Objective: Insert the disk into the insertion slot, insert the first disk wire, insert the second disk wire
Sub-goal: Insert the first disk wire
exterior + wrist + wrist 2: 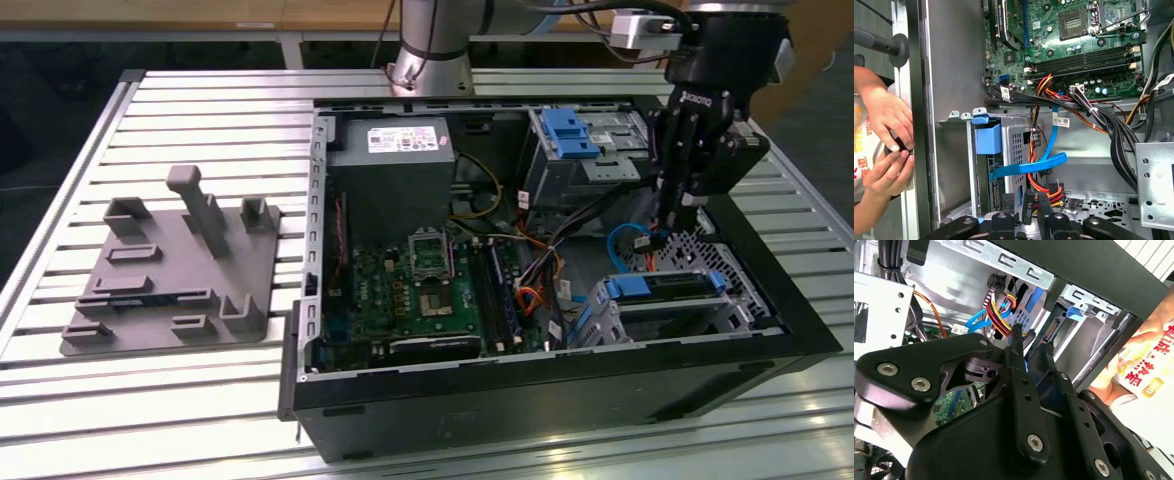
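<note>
Disk (663,286) first — it already sits in the insertion slot (694,318), at the near end of the case (534,400) on the exterior view's right, with its long side running across that view. Your gripper (663,233) hangs just past its far edge, down among the blue cable (1029,167) and the red and yellow wires (1040,187) — you cannot tell if it is gripping one.
</note>
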Available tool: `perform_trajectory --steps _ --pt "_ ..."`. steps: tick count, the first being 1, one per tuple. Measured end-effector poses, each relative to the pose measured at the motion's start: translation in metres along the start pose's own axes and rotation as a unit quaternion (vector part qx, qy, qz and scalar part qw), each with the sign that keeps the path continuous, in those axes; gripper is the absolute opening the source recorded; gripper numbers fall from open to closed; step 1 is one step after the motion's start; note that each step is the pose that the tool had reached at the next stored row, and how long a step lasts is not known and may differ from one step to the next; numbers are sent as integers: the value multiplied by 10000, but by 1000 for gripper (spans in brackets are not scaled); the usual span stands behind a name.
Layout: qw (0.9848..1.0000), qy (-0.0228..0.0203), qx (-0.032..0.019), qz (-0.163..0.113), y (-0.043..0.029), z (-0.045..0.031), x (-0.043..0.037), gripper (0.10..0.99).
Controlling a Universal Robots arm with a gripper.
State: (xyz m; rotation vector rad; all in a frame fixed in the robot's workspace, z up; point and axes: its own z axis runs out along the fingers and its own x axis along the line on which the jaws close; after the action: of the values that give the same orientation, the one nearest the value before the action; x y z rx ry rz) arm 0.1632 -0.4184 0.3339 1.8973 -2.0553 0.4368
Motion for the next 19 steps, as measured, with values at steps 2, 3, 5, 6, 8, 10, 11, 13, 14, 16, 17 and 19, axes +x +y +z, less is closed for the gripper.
perform_trajectory --steps 2,3,5,6,8,10,11,13,14,16,17,19 --pt "10000 -1 5 -3 -1 1 -2 322" --pt "10000 -1 10 -5 0 2 -2 322" --pt "10000 -1 19 -12 0 2 -3 322" --pt "10000 -1 20 -15 0 2 -3 322" --pt "10000 -1 22 -18 1 1 -6 322" --pt "10000 -1 22 -18 4 0 -12 322" --pt "10000 -1 22 -19 6 -2 -15 322" --pt "10000 -1 22 -19 8 -2 -19 322" --pt "10000 0 23 -19 8 -1 -19 322" --pt "10000 0 23 -20 8 1 -21 322" --pt "10000 0 23 -20 8 3 -22 322" --pt "10000 0 23 -21 8 6 -24 306"
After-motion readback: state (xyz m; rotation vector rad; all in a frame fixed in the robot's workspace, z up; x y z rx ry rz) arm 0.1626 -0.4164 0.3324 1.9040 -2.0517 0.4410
